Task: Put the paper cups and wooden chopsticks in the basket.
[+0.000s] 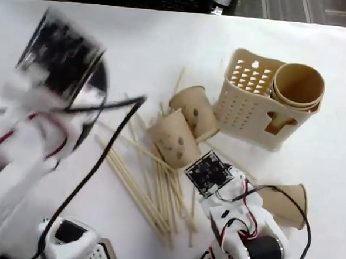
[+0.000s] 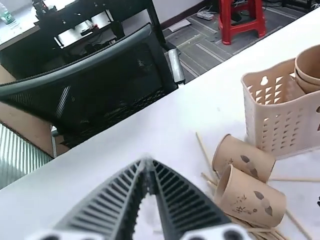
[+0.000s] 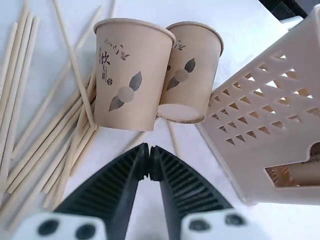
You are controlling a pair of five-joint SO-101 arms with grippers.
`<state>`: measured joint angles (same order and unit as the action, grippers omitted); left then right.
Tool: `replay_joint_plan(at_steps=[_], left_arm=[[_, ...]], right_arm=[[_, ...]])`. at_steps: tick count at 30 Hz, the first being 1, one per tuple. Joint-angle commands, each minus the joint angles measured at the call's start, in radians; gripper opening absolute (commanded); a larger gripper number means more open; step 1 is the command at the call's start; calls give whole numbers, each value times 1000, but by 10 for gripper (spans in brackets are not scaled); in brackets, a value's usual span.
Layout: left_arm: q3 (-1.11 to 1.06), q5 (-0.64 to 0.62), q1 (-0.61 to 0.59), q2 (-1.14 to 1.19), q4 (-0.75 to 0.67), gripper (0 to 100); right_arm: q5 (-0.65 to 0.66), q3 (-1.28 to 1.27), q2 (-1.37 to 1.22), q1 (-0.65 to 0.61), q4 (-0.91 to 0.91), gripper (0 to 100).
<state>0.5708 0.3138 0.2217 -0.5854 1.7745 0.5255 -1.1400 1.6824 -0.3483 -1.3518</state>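
basket [image 1: 244, 113] upright, stacked cups [image 1: 298, 85] inside | two cups [image 1: 173, 140] lying just beside | third cup [image 1: 287, 202] apart | chopsticks [image 1: 135, 189] strewn

1. The paper cups [image 3: 131, 75] are matt brown paper with printed leaf marks.
2. The chopsticks [image 1: 163, 193] are pale, bare wood.
3. The basket [image 1: 251, 105], right of centre in the high view, is cream perforated plastic.
4. The table [image 1: 166, 41] is white, smooth and matt.
5. The right gripper [image 3: 149, 152] has black ribbed plastic.

Closed left hand [image 2: 148, 172], closed right hand [image 3: 149, 159], both empty
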Motion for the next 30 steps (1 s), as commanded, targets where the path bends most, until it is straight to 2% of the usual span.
replay_joint_plan(at_steps=[1,8,13,17,20,24,30], left_arm=[[-221,8,-87,-193,-72,24],[-766,11,-239,-518,-256,24],[-1149,74,-295,-705,-417,24],[-1395,75,-343,-822,-539,26],[-1524,75,-366,-885,-595,26],[-1617,75,-374,-935,-635,27],[-1651,75,-372,-951,-634,27]], right_arm=[[-2,175,-200,61,-16,19],[-2,497,-568,168,-182,21],[0,647,-605,278,-312,22],[2,690,-604,427,-363,46],[8,690,-613,582,-363,86],[80,667,-613,734,-363,86],[121,470,-615,866,-298,111]])
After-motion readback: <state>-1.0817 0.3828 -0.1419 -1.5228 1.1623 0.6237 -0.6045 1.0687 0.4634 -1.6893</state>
